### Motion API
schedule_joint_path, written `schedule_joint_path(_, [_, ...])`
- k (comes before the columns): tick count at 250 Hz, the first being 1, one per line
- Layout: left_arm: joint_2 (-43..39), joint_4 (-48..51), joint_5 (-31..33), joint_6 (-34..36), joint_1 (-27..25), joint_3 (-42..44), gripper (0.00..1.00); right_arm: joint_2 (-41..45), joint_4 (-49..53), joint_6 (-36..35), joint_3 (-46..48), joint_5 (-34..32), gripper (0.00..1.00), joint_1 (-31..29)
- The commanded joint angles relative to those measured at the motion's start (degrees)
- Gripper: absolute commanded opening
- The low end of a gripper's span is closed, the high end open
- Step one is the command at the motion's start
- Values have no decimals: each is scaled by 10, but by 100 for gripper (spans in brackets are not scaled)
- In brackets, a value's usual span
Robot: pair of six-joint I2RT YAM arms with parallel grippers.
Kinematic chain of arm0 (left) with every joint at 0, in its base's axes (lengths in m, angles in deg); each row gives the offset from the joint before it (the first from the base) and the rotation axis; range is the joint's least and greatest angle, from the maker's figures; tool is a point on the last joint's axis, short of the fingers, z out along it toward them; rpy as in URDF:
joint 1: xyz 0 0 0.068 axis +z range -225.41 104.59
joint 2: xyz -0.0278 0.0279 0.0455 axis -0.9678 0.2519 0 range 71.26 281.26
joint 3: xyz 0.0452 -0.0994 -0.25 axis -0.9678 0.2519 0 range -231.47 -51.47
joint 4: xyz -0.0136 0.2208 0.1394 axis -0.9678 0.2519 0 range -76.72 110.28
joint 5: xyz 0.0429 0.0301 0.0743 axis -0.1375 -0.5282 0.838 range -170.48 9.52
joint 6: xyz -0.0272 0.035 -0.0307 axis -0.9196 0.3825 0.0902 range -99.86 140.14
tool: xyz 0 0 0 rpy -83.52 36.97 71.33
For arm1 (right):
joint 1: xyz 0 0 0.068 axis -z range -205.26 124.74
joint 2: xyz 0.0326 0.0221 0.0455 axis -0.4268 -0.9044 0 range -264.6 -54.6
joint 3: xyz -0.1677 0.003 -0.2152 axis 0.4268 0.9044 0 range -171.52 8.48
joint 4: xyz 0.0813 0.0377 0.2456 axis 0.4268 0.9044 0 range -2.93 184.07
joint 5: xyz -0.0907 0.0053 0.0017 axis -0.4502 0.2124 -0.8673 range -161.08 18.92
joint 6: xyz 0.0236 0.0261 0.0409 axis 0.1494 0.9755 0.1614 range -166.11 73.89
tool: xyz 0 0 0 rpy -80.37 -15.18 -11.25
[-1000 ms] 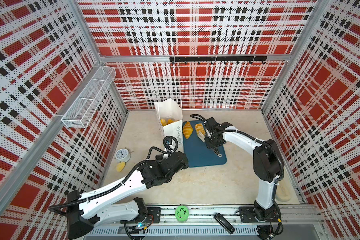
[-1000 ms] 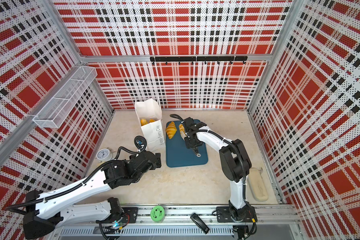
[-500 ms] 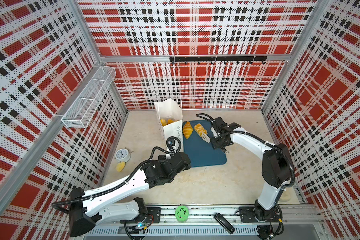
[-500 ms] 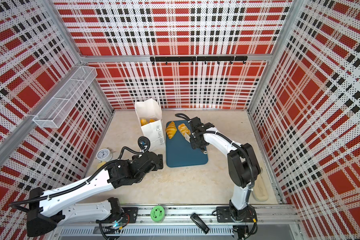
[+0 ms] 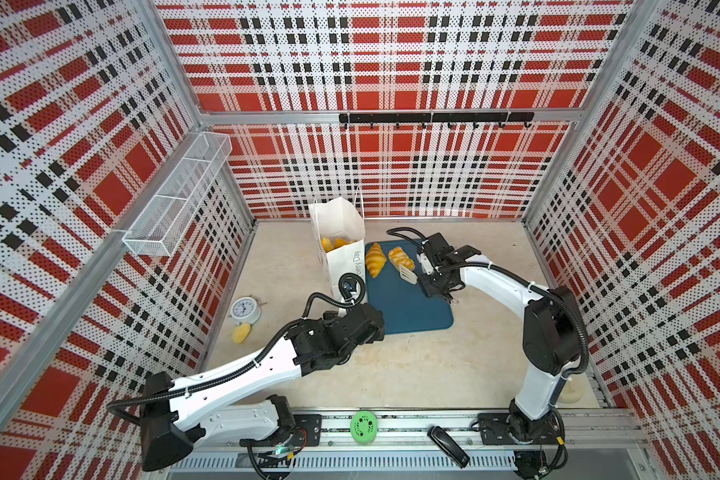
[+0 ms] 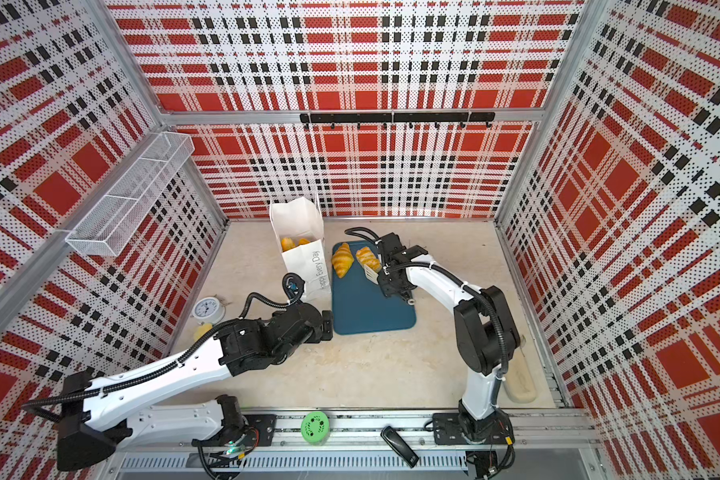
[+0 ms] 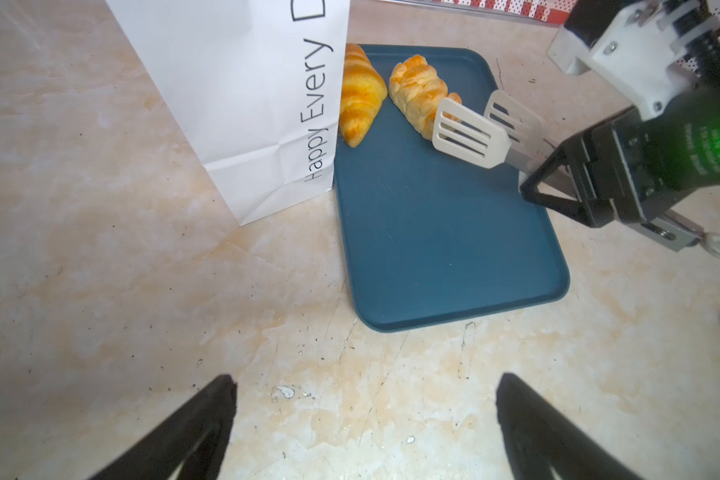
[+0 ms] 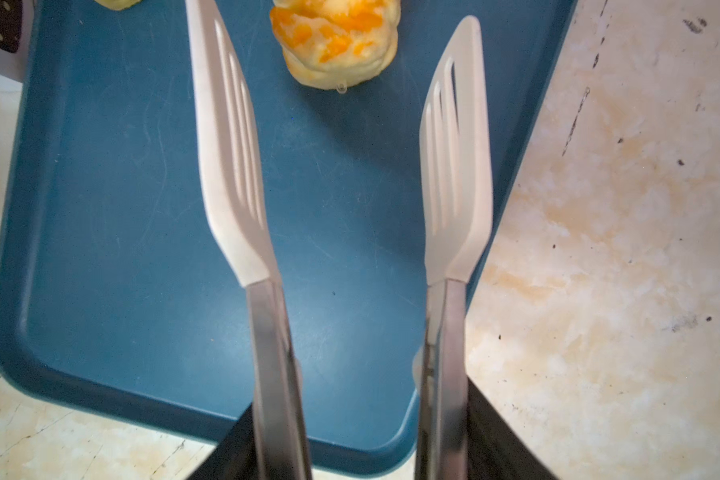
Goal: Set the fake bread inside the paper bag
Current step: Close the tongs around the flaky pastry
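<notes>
My right fingers (image 8: 504, 449) have eased the white-bladed steel tongs (image 5: 408, 274) apart, empty, so the golden striped toy loaf (image 5: 400, 258) at eleven o'clock awaits grabbing; left fingers (image 7: 208, 407) gape empty.

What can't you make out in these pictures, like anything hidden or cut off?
Paper bag contents: both top views, its walls hide all but a few golden tops; no count.
Croissant: left wrist view, the bag's edge covers part.
Striped loaf: right wrist view, cut off by the picture's edge, beyond the tongs.
Left gripper: left wrist view, only jaw tips show at the picture's edge.
Clock: both top views, hands too small to read.
</notes>
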Motion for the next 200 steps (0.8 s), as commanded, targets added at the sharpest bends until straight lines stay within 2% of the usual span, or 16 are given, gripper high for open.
schedule_joint_path(1, [10,-25,-13,6,-4,3,99,-18,-24,-22,-28,-16,61,-5])
schedule_joint_path(200, [9,-40,-47,20,18,2,99,-98,-28,-54,-94,-32,60,-7])
